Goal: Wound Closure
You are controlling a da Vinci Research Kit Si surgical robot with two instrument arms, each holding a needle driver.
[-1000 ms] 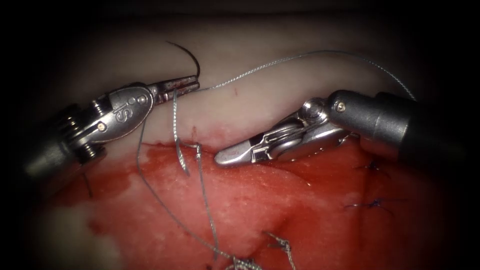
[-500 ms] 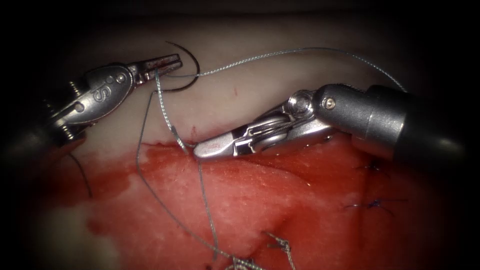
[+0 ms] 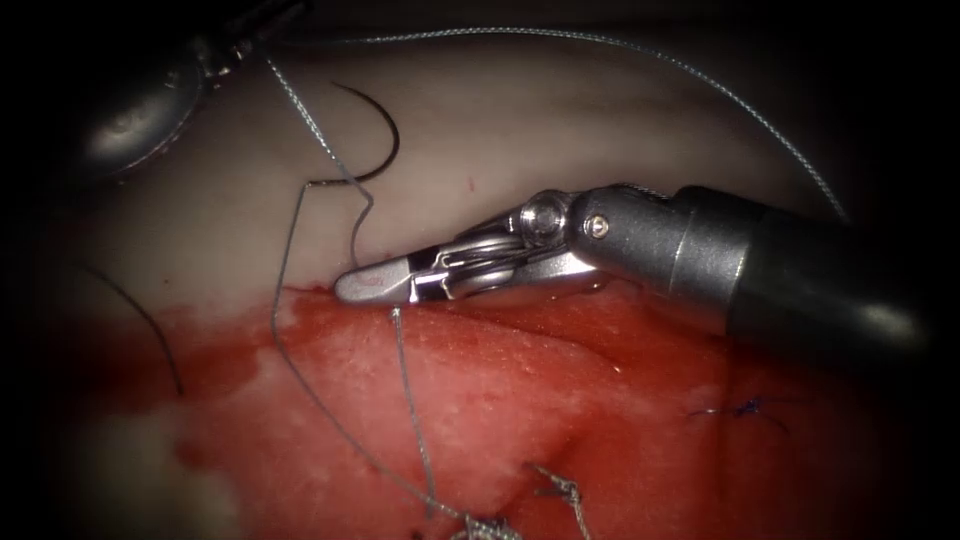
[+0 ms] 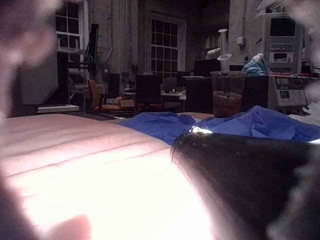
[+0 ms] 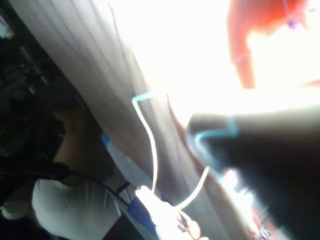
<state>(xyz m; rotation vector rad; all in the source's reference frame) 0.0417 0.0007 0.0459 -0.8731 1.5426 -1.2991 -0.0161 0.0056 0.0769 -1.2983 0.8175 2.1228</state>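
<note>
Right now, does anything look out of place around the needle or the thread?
Yes: the needle lies loose on the pale tissue, held by neither tool and not in the tissue. The left tool holds the thread, which kinks sharply beside the right tool's shut tip at the cut's edge.

A research lab: tall multi-paned windows (image 4: 165, 47), dark office chairs (image 4: 150, 92), grey rack equipment (image 4: 282, 37), crumpled blue drape (image 4: 240, 127).

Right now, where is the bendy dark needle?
In the endoscope view, the thin dark curved needle lies loose on the pale tissue, up and left of the right arm's silver pincer, with the grey thread crossing beside it.
</note>
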